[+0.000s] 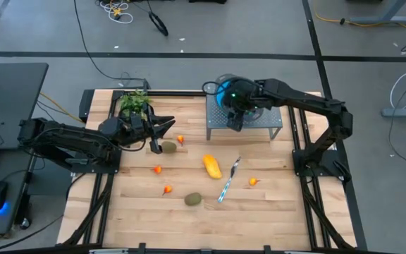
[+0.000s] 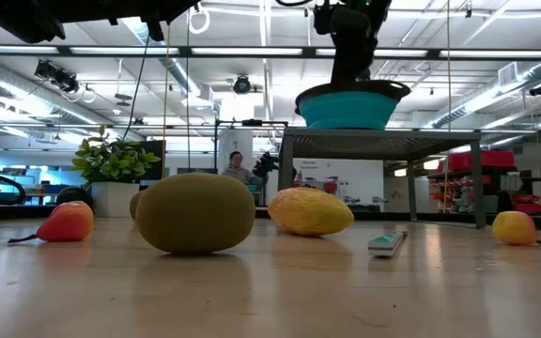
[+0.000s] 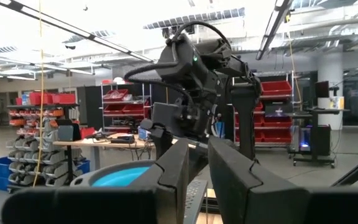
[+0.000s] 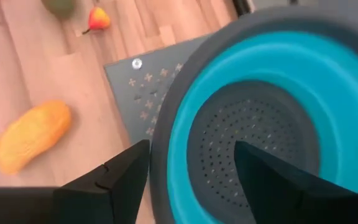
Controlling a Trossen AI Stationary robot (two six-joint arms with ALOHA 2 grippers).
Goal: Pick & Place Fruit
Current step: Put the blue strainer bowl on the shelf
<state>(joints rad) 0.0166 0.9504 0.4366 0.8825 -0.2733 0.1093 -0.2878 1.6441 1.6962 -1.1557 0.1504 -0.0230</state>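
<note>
The fruit lies on the wooden table: a yellow-orange oblong [image 1: 212, 166], one olive-brown kiwi [image 1: 168, 147], another [image 1: 193, 200], and small orange-red bits [image 1: 158, 169] [image 1: 254, 181]. A teal bowl [image 1: 225, 93] stands on a grey perforated stand [image 1: 259, 120] at the far side. My right gripper [image 4: 191, 155] is open above the bowl, pointing down. One finger [image 4: 272, 180] is inside the bowl and the other [image 4: 123, 180] is outside its rim [image 4: 166, 143]. My left gripper [image 1: 163, 128] hovers over the far-left kiwi, empty, with a narrow gap between its fingers [image 3: 197, 180]. My right gripper straddles the teal bowl's rim [image 4: 166, 143] from above, one finger inside the bowl and one outside. I cannot tell whether either finger touches it. The bowl sits upright on the stand.
A green potted plant [image 1: 134, 102] stands at the far left corner. A slim silver-blue utensil [image 1: 229, 180] lies right of the oblong fruit. In the low view a person [image 2: 238, 167] shows in the room beyond the table.
</note>
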